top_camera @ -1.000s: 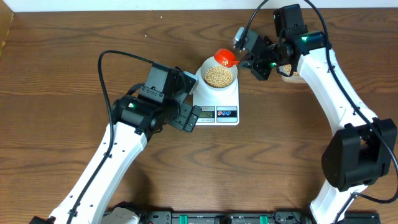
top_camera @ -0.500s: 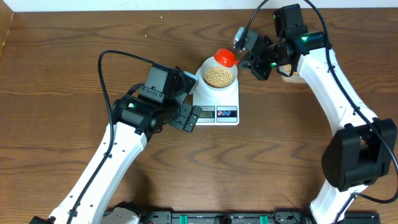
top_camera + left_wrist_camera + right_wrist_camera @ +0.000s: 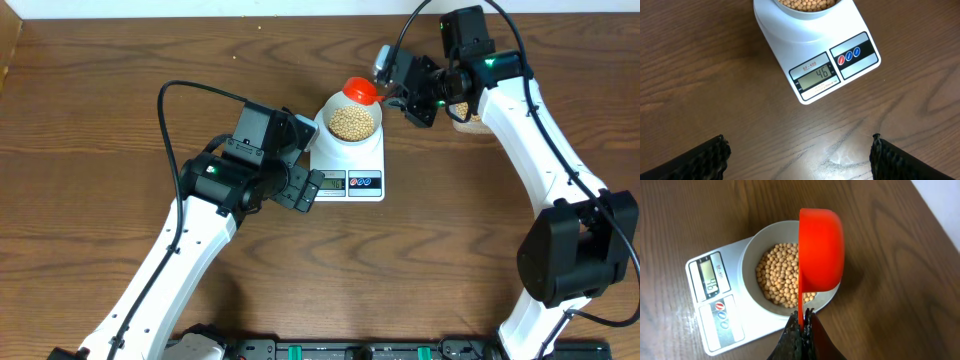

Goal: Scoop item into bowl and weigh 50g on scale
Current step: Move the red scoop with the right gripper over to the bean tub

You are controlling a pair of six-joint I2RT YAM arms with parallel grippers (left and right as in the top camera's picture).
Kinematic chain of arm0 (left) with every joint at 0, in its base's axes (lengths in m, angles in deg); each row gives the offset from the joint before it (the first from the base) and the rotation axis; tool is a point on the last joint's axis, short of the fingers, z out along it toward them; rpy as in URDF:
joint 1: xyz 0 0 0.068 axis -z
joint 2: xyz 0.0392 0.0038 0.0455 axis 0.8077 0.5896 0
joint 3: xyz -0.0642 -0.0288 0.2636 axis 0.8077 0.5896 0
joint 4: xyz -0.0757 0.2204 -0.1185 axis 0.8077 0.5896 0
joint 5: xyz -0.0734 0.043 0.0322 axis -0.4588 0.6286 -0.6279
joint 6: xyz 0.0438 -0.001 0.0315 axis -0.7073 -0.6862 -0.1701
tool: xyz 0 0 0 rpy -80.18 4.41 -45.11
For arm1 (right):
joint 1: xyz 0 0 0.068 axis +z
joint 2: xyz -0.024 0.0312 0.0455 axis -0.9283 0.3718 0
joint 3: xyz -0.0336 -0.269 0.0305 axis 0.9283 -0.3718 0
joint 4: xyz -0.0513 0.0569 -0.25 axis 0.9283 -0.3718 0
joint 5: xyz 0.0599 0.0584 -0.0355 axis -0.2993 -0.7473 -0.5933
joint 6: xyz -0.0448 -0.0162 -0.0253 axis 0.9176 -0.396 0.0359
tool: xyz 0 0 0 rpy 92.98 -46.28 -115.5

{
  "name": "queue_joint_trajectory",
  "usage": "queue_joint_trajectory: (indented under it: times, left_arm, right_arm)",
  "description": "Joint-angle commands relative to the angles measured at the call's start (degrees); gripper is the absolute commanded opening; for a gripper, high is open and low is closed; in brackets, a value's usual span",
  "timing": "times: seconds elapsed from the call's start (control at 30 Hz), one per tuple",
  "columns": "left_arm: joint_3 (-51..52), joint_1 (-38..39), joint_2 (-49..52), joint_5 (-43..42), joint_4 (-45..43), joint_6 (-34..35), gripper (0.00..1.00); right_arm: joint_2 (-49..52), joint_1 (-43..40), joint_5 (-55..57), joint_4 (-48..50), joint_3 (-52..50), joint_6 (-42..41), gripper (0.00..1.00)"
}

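The white bowl (image 3: 336,104) sits on the white scale (image 3: 340,157), holding tan beans (image 3: 353,122). In the right wrist view the beans (image 3: 782,275) cover the bottom of the bowl (image 3: 751,250), and the scale (image 3: 735,325) shows 46 on its display. My right gripper (image 3: 802,315) is shut on the thin handle of a red scoop (image 3: 821,250), which is tipped on its side over the bowl's rim. Overhead, the scoop (image 3: 360,91) hangs at the bowl's far edge. My left gripper (image 3: 800,145) stands wide open over bare table, just left of the scale (image 3: 860,57).
A tub of beans (image 3: 460,112) shows partly behind the right arm at the far right. The left arm's cable (image 3: 170,110) loops over the table to the left of the scale. The wooden table (image 3: 100,120) runs on around the scale.
The right gripper still holds the red scoop at the bowl's far edge. The left arm, bowl and scale have not moved.
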Motion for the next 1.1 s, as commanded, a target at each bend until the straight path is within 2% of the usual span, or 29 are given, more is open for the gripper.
queue_joint_trajectory:
  times: [0.0, 0.17, 0.4, 0.77, 0.93, 1.07]
  left_arm:
    - [0.20, -0.20, 0.31, 0.55, 0.13, -0.11, 0.92]
    - [0.20, -0.20, 0.31, 0.52, 0.13, -0.11, 0.92]
    - [0.20, -0.20, 0.31, 0.52, 0.11, -0.11, 0.92]
    - [0.20, -0.20, 0.31, 0.55, 0.13, -0.11, 0.92]
    - [0.20, -0.20, 0.31, 0.52, 0.13, -0.11, 0.92]
    - [0.20, -0.20, 0.31, 0.52, 0.11, -0.11, 0.92]
  right_arm:
    - [-0.76, 0.26, -0.39, 0.55, 1.01, 3.13, 0.01]
    - [-0.79, 0.07, -0.39, 2.12, 1.01, 1.44, 0.01]
    - [-1.29, -3.48, -0.46, 7.91, 1.03, -14.03, 0.01]
    - [-4.13, -13.84, -0.37, 8.48, 1.07, -29.62, 0.01]
    - [-4.17, -18.45, 0.44, 5.62, 1.07, -32.35, 0.01]
    - [-4.28, -20.76, 6.34, 1.79, 1.07, -32.30, 0.01]
